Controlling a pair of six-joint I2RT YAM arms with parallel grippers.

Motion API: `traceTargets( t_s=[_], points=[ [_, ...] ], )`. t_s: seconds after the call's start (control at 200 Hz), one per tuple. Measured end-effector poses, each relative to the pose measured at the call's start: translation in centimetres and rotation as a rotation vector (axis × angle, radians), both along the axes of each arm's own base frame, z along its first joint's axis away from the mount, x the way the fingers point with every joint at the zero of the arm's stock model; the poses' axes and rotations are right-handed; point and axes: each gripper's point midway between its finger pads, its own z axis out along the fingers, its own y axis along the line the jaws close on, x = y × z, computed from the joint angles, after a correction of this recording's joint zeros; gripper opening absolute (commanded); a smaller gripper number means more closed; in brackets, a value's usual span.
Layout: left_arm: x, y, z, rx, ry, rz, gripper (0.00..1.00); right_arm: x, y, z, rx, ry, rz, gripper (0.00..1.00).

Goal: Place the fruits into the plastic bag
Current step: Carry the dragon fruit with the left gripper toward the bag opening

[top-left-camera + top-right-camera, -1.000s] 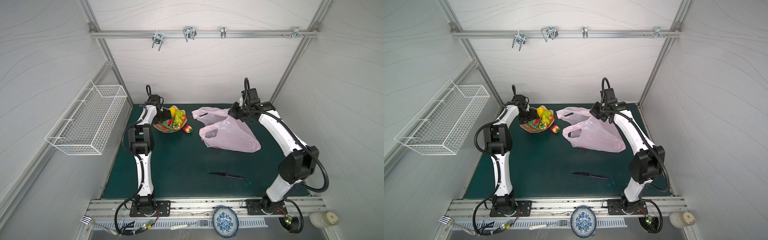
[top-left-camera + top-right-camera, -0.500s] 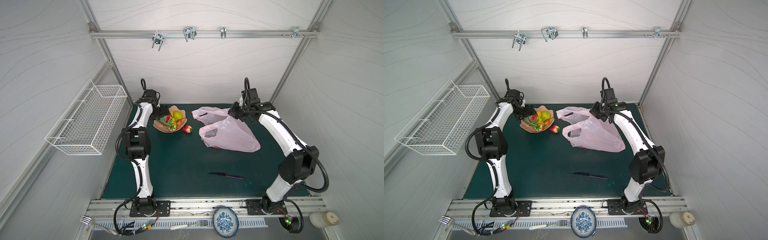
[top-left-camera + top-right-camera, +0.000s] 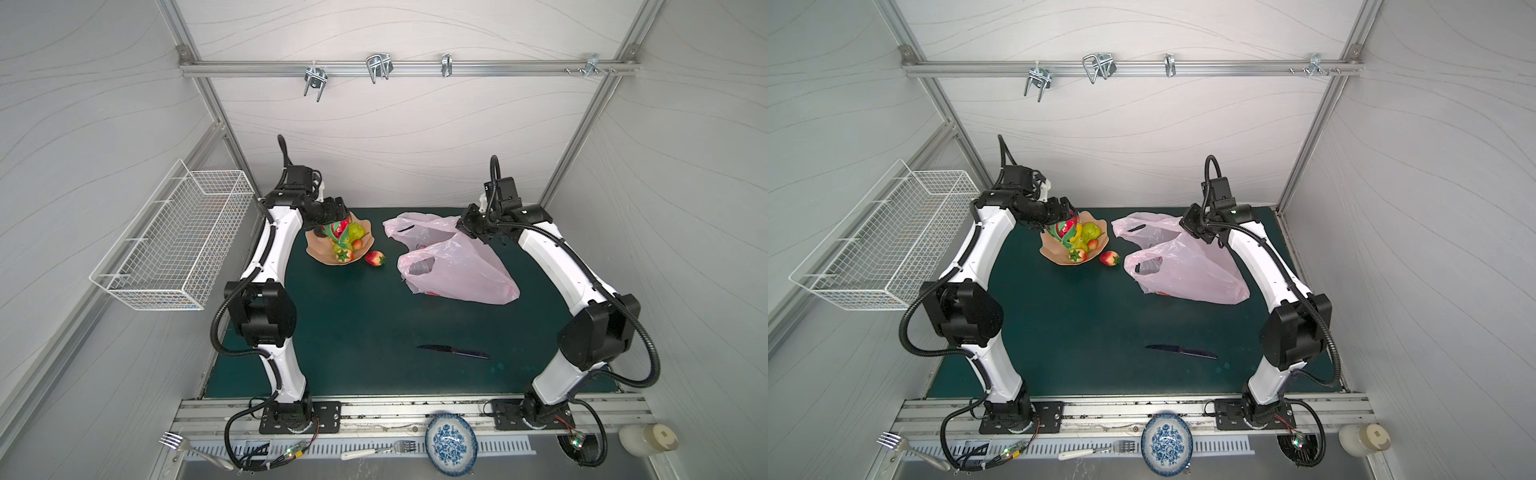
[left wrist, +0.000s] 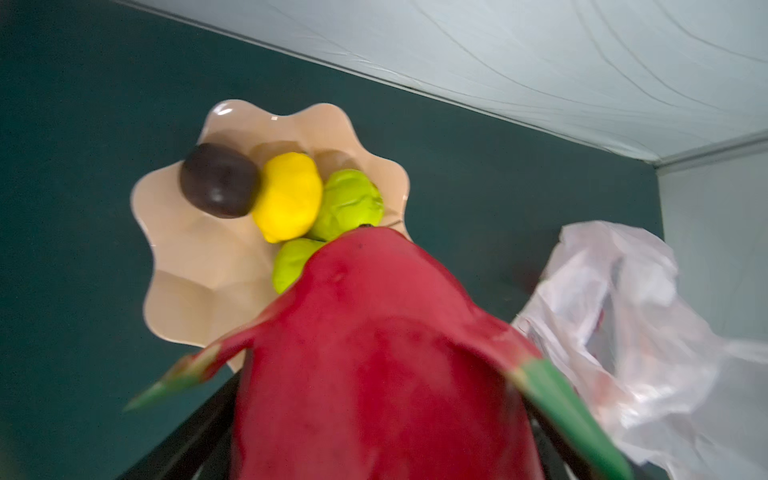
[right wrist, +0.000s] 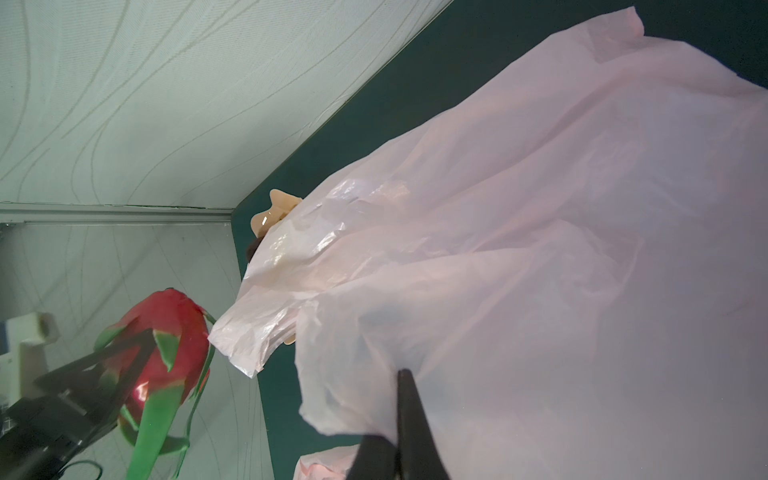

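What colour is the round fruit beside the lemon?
Dark brown; the round fruit shows best in left wrist view.

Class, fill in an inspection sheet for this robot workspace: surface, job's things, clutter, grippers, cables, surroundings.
Surface: green mat, flat.
Job's things: dragon fruit held over bowl; lemon, dark brown fruit, green pears inside bowl; strawberry on mat beside it; plastic bag held up by right gripper, handles toward bowl.
Clutter: knife on mat near front.
Grippers: left gripper closed on dragon fruit; right gripper pinching plastic bag.
Cables: black hoses loop from both arms; no snag seen.
Surroundings: wire basket on left wall; hooks on overhead rail; forks, plate on front ledge.
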Motion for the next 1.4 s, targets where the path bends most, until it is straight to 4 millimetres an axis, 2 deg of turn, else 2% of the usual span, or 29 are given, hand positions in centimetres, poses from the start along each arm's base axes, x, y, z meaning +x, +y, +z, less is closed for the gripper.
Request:
traceTargets(
  t_s=[0.11, 0.22, 0.355, 0.685, 0.82, 1.005, 1.281, 1.401],
  points=[
    [-2.1, -5.0, 1.4, -0.006, -0.044, -0.106, 0.35, -0.1, 0.0, -0.2, 0.000, 0.006, 0.001, 0.00],
    [-4.2, -8.7, 1.2, 0.020, -0.067, -0.180, 0.35, -0.2, -0.1, -0.3, 0.002, 0.008, 0.003, 0.00],
    [-6.0, -11.6, 0.2, 0.109, -0.113, -0.238, 0.34, -0.4, -0.1, -0.5, 0.002, 0.011, 0.003, 0.00],
    [-7.9, -18.0, -2.1, 0.236, -0.282, -0.420, 0.33, -1.3, -0.3, -0.8, 0.008, 0.021, 0.008, 0.00],
    [-8.5, -19.2, -3.6, 0.259, -0.305, -0.460, 0.33, -1.5, -0.3, -1.0, 0.013, 0.025, 0.008, 0.00],
    [-9.0, -18.9, -6.1, 0.293, -0.289, -0.497, 0.33, -1.9, -0.3, -1.2, 0.018, 0.030, 0.011, 0.00],
    [-10.9, -20.9, -8.4, 0.190, -0.257, -0.587, 0.32, -2.4, -0.3, -1.5, 0.038, 0.049, -0.004, 0.00],
    [-11.4, -21.8, -8.7, 0.122, -0.230, -0.598, 0.31, -2.6, -0.3, -1.8, 0.064, 0.064, -0.022, 0.00]
  ],
)
